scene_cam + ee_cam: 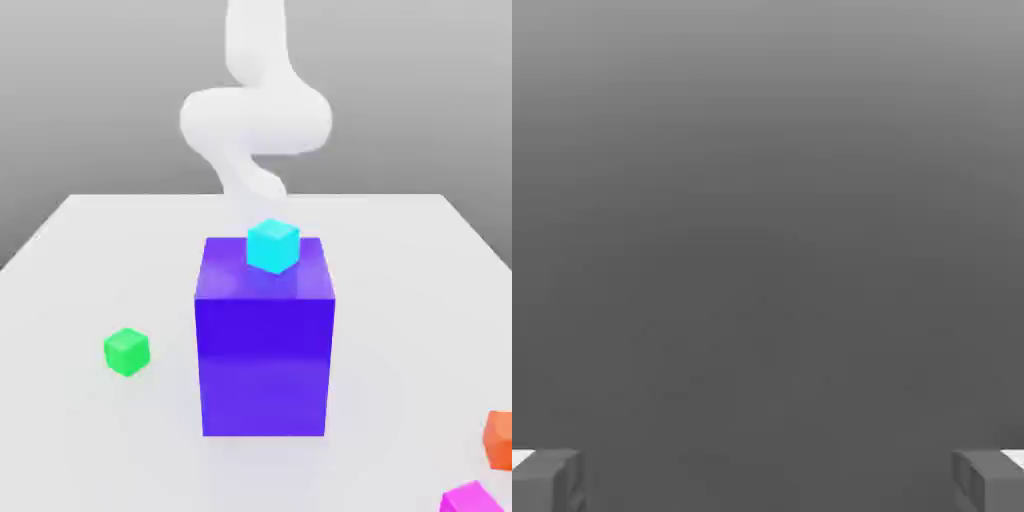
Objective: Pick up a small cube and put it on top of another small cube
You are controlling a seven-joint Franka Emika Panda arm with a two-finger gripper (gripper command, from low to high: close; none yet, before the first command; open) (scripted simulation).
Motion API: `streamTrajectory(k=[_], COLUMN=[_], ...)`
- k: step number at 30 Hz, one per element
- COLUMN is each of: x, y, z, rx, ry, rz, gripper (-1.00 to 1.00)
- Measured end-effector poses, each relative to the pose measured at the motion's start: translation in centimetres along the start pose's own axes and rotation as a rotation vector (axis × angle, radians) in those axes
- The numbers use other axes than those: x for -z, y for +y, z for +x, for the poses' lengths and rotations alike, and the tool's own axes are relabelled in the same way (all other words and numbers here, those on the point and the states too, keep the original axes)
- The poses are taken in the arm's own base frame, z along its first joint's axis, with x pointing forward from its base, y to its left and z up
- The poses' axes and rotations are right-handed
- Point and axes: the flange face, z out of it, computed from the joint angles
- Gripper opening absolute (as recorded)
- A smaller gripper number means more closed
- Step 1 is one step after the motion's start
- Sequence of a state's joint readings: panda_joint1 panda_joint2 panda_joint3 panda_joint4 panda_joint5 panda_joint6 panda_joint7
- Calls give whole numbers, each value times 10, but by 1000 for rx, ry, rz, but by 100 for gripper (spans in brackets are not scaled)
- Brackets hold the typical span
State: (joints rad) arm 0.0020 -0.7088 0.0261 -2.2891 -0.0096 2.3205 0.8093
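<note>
1. White table (90, 250) against grey backdrop.
2. Pink cube (470, 498) sits at the exterior view's lower right, beside an orange cube (498, 440).
3. Green cube (127, 351) lies left of the blue block (265, 340).
4. Jaws spread wide, empty; fingertips (547, 480) well apart.

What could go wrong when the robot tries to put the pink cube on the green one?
1. The pink cube sits at the table's near edge, beside the orange cube; the open gripper might bump the orange one.
2. The tall purple block stands between the pink and green cube; a low carry could hit it or knock off the cyan cube.
</note>
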Motion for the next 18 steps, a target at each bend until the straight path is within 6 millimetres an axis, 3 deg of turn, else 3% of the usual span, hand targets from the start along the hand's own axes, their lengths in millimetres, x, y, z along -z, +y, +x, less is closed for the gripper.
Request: streamTrajectory(k=[9, 18], x=[-150, -289], y=[-39, -49], z=[-44, -130], rx=[100, 208], ry=[-152, -321], rz=[-149, -267], gripper=[0, 0])
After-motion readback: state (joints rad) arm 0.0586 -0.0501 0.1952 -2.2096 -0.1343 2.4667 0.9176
